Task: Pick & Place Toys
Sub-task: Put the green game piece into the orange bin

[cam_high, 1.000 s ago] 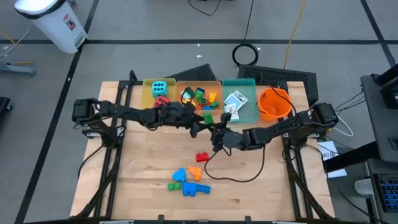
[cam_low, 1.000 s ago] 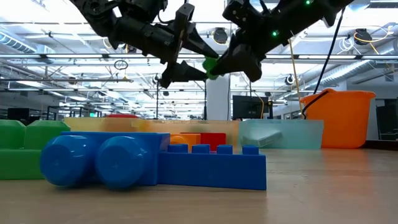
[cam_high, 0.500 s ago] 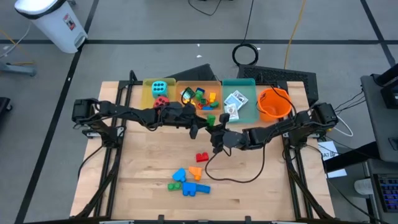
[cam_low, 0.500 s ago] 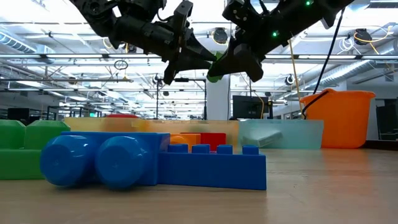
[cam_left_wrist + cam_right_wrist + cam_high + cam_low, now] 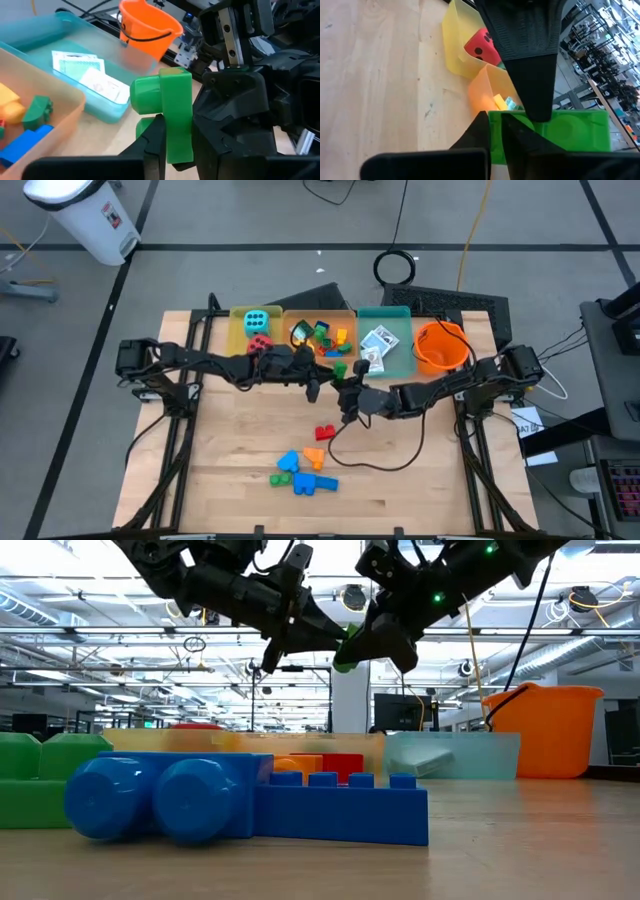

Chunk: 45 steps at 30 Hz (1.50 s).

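Both arms meet mid-air above the table (image 5: 230,450). Green brick (image 5: 170,112) sits between both sets of jaws: left jaws (image 5: 175,145) closed on it, right jaws (image 5: 495,131) closed on the same brick from the opposite side. Handover point, nothing released.

Bench (image 5: 240,460) is pale wood with visible grain, matt finish; green brick (image 5: 170,115) is smooth plastic, slight sheen; blue bricks (image 5: 250,805) are glossy moulded plastic with rounded studs; yellow tray (image 5: 452,47), orange tray (image 5: 485,92) and teal tray (image 5: 60,55) are thin translucent plastic, frosted look; orange bucket (image 5: 147,27) is opaque smooth plastic; red die (image 5: 482,45) looks matt, foam-like; card packs (image 5: 90,75) look like printed paper; left end effector (image 5: 175,145) is matt black plastic.
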Each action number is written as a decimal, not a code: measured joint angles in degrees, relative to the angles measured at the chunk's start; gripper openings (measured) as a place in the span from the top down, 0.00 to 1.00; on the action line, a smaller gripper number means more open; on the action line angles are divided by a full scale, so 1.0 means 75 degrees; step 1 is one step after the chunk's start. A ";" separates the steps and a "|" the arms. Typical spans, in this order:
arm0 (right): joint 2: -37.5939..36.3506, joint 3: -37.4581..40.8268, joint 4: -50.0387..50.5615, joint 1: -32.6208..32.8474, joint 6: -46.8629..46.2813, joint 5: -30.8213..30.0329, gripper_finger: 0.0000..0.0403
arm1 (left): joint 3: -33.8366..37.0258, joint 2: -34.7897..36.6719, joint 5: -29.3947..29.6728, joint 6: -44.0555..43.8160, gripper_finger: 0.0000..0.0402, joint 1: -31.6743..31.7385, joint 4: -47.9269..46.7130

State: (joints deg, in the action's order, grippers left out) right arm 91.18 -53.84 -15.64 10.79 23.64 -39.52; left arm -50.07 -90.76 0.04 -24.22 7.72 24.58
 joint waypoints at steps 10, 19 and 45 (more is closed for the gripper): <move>0.0006 -0.0017 -0.0089 0.0049 -0.0230 0.0094 0.92 | -0.0011 0.0078 0.0309 0.0169 1.00 0.0845 0.0212; 0.0006 -0.0015 0.0370 -0.0258 -0.0924 0.0198 0.90 | -0.0011 0.0078 -0.0385 0.0351 0.98 0.1049 -0.0154; 0.1045 0.0000 0.3012 -0.1818 -0.4613 0.3506 0.33 | -0.0011 0.0075 -0.0395 0.0745 0.84 0.0846 -0.0523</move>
State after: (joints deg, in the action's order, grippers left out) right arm 99.02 -53.84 6.95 -2.85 -10.96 -13.23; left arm -50.15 -90.19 -2.92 -18.63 14.06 20.66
